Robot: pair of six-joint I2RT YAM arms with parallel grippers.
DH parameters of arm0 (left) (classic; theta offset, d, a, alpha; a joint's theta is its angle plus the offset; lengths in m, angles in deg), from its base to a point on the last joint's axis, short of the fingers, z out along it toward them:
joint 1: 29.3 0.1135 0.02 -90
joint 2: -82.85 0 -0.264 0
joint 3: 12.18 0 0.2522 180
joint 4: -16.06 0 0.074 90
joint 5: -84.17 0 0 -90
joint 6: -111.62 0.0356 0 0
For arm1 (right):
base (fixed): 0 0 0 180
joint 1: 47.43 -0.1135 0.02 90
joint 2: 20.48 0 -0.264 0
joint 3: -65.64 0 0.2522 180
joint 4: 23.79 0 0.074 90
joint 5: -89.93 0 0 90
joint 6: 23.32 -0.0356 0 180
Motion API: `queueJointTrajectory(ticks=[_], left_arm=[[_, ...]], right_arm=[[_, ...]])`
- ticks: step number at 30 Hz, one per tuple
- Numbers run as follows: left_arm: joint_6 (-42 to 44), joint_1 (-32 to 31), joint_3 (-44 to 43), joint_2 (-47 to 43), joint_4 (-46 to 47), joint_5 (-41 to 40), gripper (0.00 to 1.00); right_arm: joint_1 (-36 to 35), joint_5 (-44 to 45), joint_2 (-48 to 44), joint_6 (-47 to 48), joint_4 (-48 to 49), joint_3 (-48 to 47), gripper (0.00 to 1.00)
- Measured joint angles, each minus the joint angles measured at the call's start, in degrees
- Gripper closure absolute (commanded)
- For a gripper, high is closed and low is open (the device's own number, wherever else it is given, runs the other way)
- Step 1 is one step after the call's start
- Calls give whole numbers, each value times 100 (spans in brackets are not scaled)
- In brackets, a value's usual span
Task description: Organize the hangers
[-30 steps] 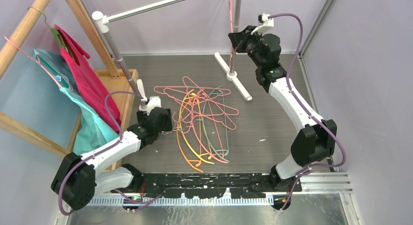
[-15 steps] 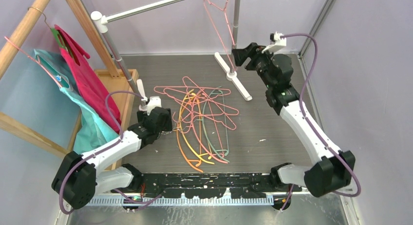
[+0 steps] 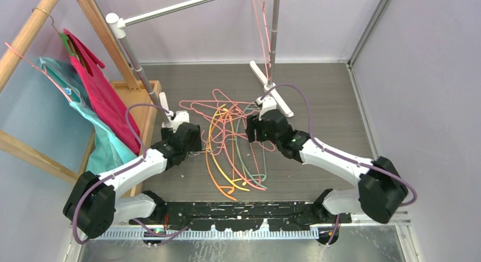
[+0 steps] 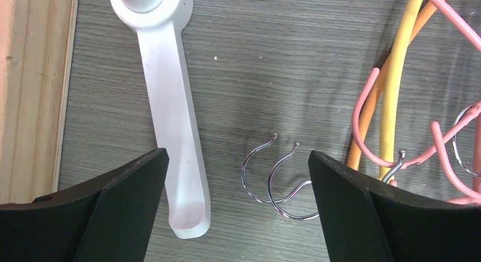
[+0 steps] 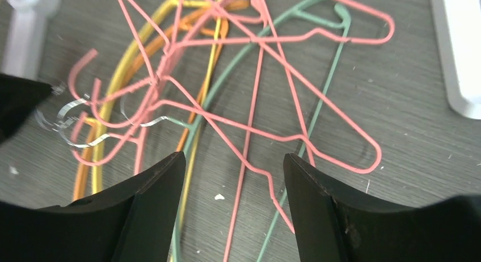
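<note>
A tangle of pink, orange, yellow and green hangers lies on the dark floor between the arms. One pink hanger hangs from the silver rail next to the right upright. My right gripper hovers low over the pile's right side, open, with a pink wire and a green hanger lying below its jaws. My left gripper is at the pile's left edge, open, with two metal hooks on the floor between its fingers.
The white rack foot lies just left of the hooks, with another foot behind the pile. A wooden frame at the left carries magenta and teal garments. Pale lavender walls enclose the floor.
My right gripper let go of the pink hanger at the rail, opened, and swung down to the pile. The hanger now hangs on the rail. The left arm barely moved.
</note>
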Motion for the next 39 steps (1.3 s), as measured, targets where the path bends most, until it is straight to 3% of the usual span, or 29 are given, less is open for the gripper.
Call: queueJointTrajectory(ticks=[15, 26, 28, 30, 39], left_arm=[[-109, 2, -66, 70, 4, 0, 2], [-107, 11, -63, 57, 17, -2, 2], [-109, 28, -59, 24, 20, -2, 2], [-107, 42, -50, -24, 17, -4, 2], [-107, 81, -42, -103, 13, -4, 2]], right_arm=[[-76, -81, 2417, 1113, 254, -1384, 38], [-76, 214, 3550, 2074, 142, -2409, 59], [-76, 258, 3641, 2164, 68, -2430, 58], [-76, 302, 3665, 2258, -31, -2430, 50], [-76, 651, 3807, 2503, 96, -2470, 48]])
